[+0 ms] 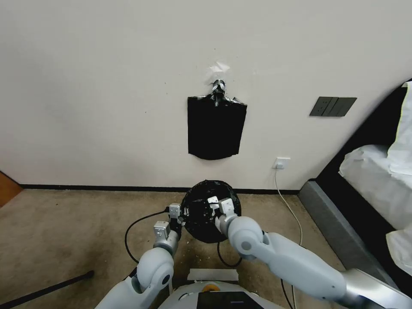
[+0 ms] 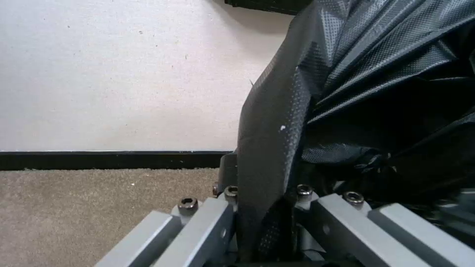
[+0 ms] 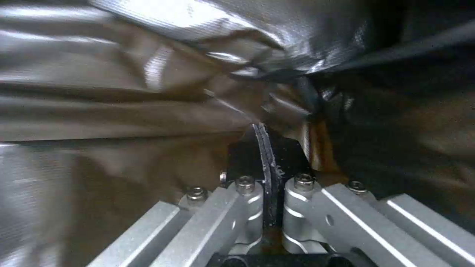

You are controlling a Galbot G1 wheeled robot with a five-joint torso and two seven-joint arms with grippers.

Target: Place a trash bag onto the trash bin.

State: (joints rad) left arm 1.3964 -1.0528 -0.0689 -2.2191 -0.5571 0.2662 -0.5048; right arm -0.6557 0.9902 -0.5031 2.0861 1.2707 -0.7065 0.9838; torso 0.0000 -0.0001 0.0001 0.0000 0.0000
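The black trash bag [image 1: 209,214] is spread in a round, crinkled shape on the carpet in front of the wall, and the trash bin is hidden under it. My left gripper [image 1: 179,218] is at the bag's left edge. In the left wrist view the left gripper [image 2: 262,202] is shut on a fold of the trash bag [image 2: 356,85]. My right gripper [image 1: 219,205] reaches over the bag's top from the right. In the right wrist view the right gripper [image 3: 269,191] is shut on nothing, its tips against the glossy trash bag [image 3: 148,100].
A flat bundle of black bags [image 1: 216,128] hangs from a metal hook [image 1: 218,88] on the wall above. A white cable [image 1: 288,206] drops from a socket [image 1: 281,163]. A bed [image 1: 377,189] stands at the right. A black cable [image 1: 137,227] lies on the carpet.
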